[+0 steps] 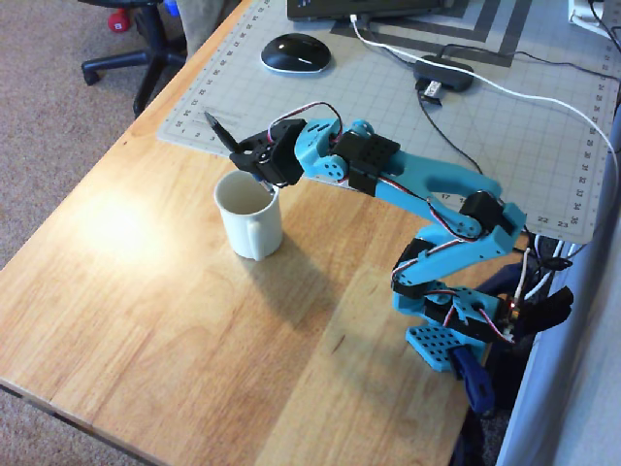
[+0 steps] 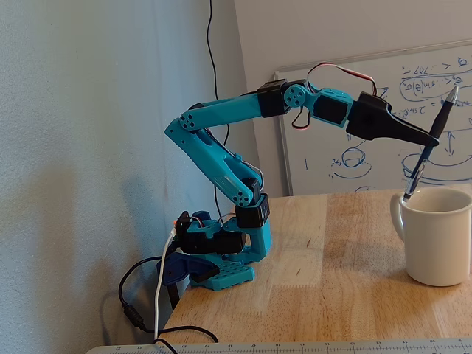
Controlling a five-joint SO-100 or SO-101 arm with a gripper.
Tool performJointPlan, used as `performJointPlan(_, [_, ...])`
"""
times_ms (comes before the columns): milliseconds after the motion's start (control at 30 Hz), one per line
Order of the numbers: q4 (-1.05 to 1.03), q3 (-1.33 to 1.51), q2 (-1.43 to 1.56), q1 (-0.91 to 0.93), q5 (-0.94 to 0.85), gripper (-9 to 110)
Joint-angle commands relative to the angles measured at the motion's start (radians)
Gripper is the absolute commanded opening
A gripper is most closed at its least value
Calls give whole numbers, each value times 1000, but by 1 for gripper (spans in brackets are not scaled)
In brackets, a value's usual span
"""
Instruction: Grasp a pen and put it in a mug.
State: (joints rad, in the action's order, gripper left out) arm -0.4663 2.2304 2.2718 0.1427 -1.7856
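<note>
Most of the task appears done: the slim dark pen [image 2: 428, 151] is clamped, tilted, between the closed fingers of the black gripper [image 2: 426, 140], its lower tip at the rim of the cream-white ceramic mug [image 2: 439, 237]. Lowering and release remain.

Both pictures were evenly and fairly brightly lit, with soft light; the overhead view showed a pale glare patch on the table [image 1: 114, 225] left of the mug [image 1: 249, 216], whose faint shadow and the arm's [image 1: 408, 180] fell down and to the right; colours there looked slightly washed and detail was soft, with mild grain. In the fixed view the wall [image 2: 88, 110] carried a broad dim shadow low on the left; the arm cast a soft shadow on the wood beside its base; the whiteboard [image 2: 354, 118] writing was legible but slightly blurred; the near bottom edge was out of focus.
</note>
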Motion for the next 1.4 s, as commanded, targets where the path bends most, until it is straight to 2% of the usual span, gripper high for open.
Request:
performJointPlan(0, [29, -120, 40, -12, -8, 0])
performJointPlan(400, [213, -103, -144, -3, -9, 0])
performJointPlan(600, [215, -101, -222, 17, 3, 0])
performJointPlan(933, [219, -97, -272, 158, 6, 0])
performJointPlan(1367, [218, -97, -270, 160, 8, 0])
